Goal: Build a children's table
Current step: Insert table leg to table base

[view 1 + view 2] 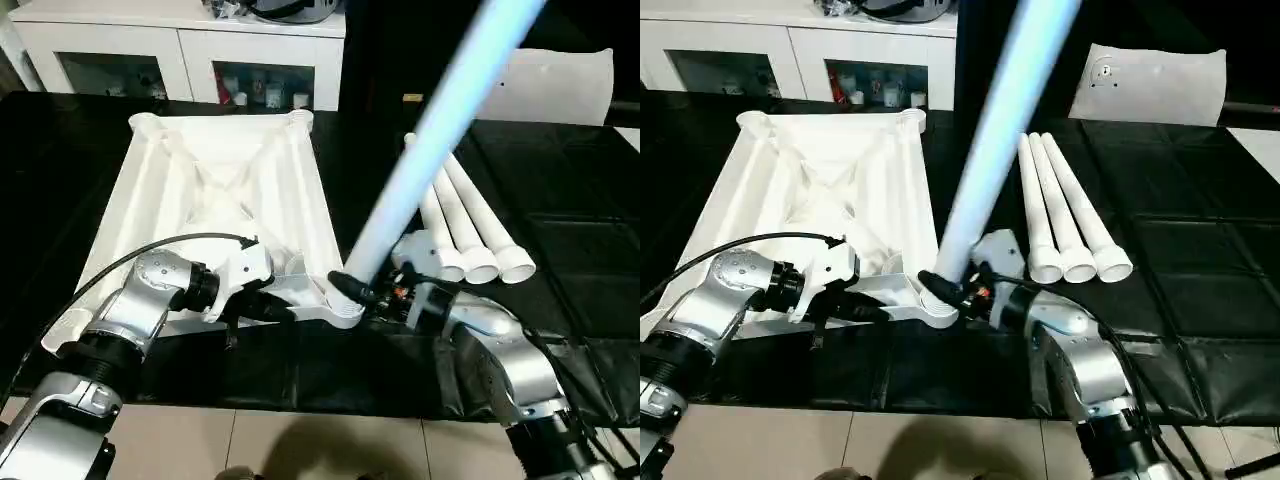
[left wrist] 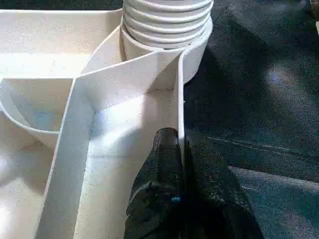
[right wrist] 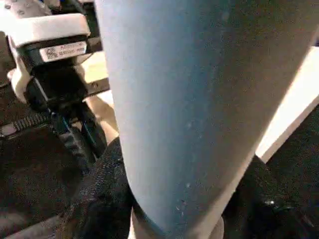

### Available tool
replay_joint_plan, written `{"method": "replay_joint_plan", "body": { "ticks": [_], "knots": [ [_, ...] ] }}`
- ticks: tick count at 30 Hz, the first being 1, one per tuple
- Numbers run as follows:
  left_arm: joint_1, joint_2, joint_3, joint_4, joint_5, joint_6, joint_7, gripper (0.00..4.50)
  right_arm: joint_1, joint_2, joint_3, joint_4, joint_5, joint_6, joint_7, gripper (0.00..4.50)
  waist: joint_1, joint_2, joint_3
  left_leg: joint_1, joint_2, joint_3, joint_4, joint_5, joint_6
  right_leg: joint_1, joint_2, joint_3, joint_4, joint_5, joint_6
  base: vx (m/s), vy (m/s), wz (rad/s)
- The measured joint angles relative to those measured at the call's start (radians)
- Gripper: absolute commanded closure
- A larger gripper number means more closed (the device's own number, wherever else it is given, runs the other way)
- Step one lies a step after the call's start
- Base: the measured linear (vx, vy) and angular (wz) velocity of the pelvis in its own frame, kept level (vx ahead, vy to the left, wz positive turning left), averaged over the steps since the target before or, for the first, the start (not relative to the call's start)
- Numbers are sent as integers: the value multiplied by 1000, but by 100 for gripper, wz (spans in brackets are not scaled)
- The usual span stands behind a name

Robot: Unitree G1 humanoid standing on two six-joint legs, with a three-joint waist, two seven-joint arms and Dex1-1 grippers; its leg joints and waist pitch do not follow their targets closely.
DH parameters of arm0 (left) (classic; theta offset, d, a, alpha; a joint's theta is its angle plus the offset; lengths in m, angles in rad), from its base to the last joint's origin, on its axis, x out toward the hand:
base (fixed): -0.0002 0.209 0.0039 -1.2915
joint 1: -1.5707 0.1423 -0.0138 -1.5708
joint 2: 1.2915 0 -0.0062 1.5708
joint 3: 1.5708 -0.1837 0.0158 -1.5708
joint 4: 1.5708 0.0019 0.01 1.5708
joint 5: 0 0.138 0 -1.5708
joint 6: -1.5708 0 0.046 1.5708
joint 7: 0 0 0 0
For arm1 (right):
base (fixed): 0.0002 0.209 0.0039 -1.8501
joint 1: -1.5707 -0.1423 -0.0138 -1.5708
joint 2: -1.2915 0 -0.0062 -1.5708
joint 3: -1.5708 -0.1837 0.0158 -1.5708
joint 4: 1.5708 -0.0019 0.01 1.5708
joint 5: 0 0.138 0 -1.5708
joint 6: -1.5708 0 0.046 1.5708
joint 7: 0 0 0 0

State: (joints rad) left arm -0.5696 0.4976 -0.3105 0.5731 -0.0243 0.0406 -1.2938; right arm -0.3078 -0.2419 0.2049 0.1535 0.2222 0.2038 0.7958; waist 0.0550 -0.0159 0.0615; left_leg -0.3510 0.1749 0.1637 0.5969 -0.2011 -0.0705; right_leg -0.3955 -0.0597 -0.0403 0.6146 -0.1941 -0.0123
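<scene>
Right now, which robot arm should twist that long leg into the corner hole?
The right. Its gripper already holds the leg over the near corner socket. The left gripper is pinching the tabletop rim, steadying it.
</scene>
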Motion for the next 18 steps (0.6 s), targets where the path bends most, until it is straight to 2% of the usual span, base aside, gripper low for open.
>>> {"method": "replay_joint_plan", "body": {
  "ticks": [8,13,18],
  "knots": [
    [-6,9,-3,2,7,-21,-25,450,-59,-27,18,50,-9,0,101,260,-5,-10,2,0,1,0,-1,0,0,0,0,0,0,-1,1,0,0,0],
    [-25,26,-16,22,13,-51,-74,450,-83,-50,46,58,1,1,192,260,-3,-11,2,0,1,2,-10,-1,1,-1,0,0,-5,-1,-3,0,0,0],
    [-50,33,-26,52,33,-87,-90,450,-87,-46,49,61,-1,-1,218,260,-5,-11,2,0,1,4,-19,-1,1,-1,0,-1,-5,-6,-5,0,0,0]
  ]
}}
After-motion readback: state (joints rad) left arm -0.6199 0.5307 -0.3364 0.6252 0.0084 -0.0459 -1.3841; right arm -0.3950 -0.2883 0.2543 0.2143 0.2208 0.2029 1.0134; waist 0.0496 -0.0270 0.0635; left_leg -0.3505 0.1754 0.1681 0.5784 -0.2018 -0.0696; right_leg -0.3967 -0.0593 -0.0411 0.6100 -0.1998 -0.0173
